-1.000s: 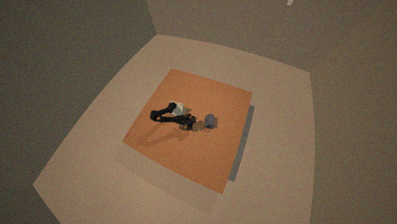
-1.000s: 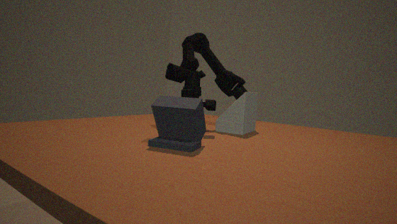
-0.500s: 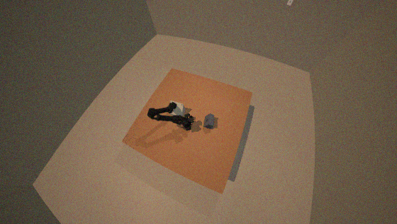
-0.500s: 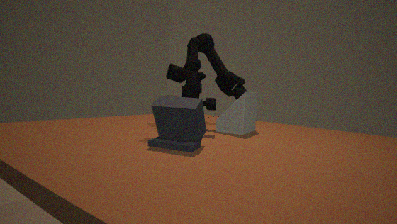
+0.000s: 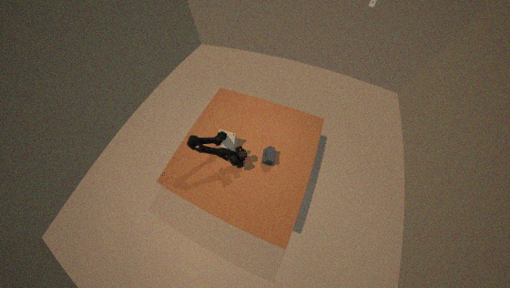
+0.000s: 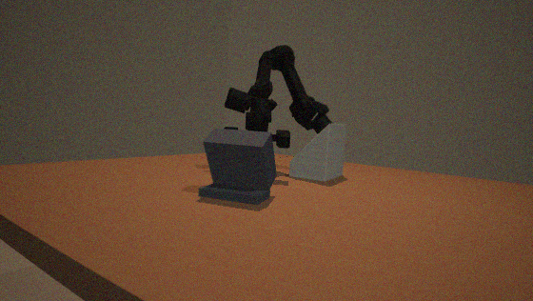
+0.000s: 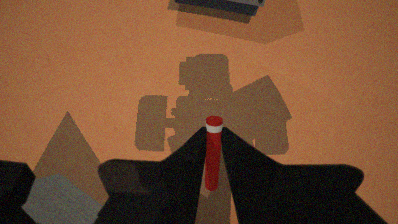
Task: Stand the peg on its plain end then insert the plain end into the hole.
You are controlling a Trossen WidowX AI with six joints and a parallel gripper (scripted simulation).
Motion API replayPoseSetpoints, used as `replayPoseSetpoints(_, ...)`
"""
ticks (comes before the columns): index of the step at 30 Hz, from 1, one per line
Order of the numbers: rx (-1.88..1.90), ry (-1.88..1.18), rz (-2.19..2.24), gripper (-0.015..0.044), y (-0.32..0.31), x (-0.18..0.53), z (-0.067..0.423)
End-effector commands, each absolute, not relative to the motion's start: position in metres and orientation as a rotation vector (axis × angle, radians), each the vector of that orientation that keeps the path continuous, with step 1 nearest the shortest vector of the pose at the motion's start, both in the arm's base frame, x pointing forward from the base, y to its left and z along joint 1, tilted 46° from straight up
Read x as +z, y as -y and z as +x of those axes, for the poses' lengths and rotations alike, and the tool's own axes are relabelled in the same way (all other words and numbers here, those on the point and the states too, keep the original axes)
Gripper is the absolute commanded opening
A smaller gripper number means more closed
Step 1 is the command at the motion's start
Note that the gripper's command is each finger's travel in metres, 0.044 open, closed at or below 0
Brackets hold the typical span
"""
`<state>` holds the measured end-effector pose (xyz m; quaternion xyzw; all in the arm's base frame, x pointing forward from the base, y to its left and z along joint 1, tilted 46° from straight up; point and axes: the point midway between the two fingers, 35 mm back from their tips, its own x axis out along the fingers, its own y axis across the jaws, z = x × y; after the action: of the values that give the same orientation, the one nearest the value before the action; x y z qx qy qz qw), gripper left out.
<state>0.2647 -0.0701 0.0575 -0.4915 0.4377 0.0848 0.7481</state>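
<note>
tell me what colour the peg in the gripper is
Red, with a white band near its far end; the peg shows best in the wrist view.

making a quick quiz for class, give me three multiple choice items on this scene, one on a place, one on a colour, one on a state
1. In the wrist view, where is the peg?
A. between the end effector fingers
B. lying flat on the table
C. in the panel's hole

2. What colour is the peg's band?
A. blue
B. white
C. green

3. What state is the end effector in?
A. wide open, holding nothing
B. shut on nothing
C. shut on the peg

Answers: 1 A, the red shaft runs up the gap between the two dark fingers. 2 B, a white ring sits just under the far tip. 3 C, the fingers flank the peg on both sides.
</note>
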Motion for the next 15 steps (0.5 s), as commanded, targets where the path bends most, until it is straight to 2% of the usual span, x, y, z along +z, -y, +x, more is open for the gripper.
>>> replayPoseSetpoints(1,0.200,-0.923,-1.073,0.0051,0.0703,0.0601,0.2628)
replayPoseSetpoints(15,0.262,-0.815,-1.051,0.0051,0.0722,0.0652,0.2551)
